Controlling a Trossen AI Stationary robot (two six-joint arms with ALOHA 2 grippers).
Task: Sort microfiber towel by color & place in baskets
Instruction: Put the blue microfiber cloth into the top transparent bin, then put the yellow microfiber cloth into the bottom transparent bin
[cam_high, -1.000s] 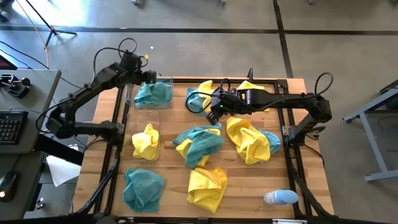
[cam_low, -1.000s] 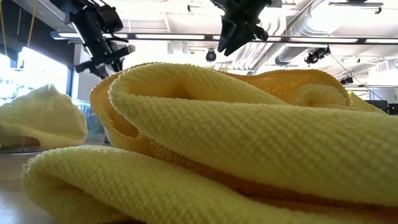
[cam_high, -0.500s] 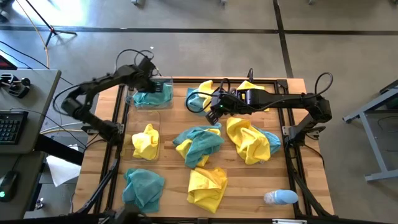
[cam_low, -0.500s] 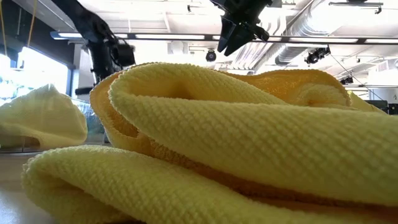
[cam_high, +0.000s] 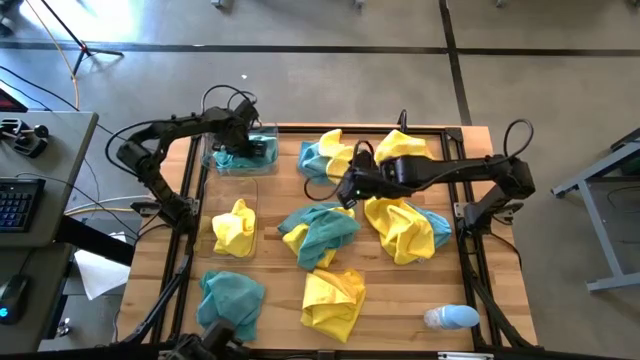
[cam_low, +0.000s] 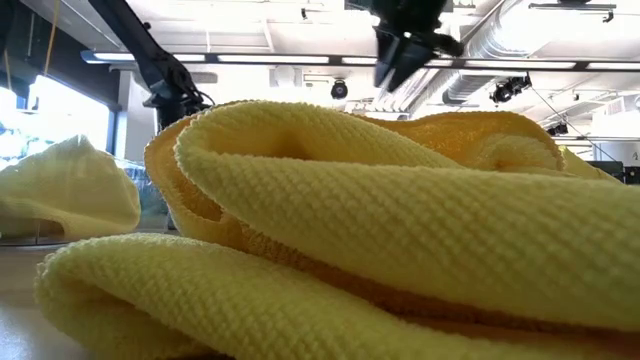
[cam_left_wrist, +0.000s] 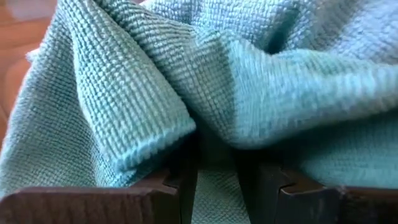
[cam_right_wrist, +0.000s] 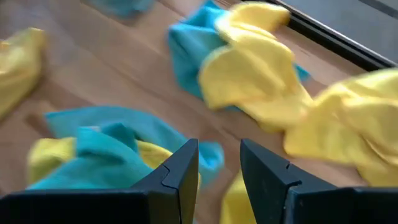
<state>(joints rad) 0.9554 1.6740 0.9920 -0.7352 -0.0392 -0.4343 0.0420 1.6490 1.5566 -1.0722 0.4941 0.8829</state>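
Note:
A teal microfiber towel lies in the clear basket at the table's far left. My left gripper points down into it, fingers close together with cloth between them. A yellow towel lies in the second clear basket, just nearer. My right gripper hangs open and holding nothing above the table's middle, over a teal and yellow towel heap. More towels lie loose on the wood: yellow and teal, teal, yellow. My left gripper comes at the teal towel from above, fingers pointing down into the basket. A fold of the cloth bulges right at the fingertips, and cloth fills the narrow gap between them. One layer or several, I cannot tell. The towel rests in the basket.
Black frame rails run along the table's edges. A small pale-blue-and-white object lies at the near right corner. More yellow and teal towels sit at the far middle. In the low view a yellow towel blocks most of the table.
My left gripper has gone down from above the far-left basket into it, onto the teal towel, tipping until it points straight down. My right gripper has rolled about its own axis, its wrist shifting a little toward the near edge.

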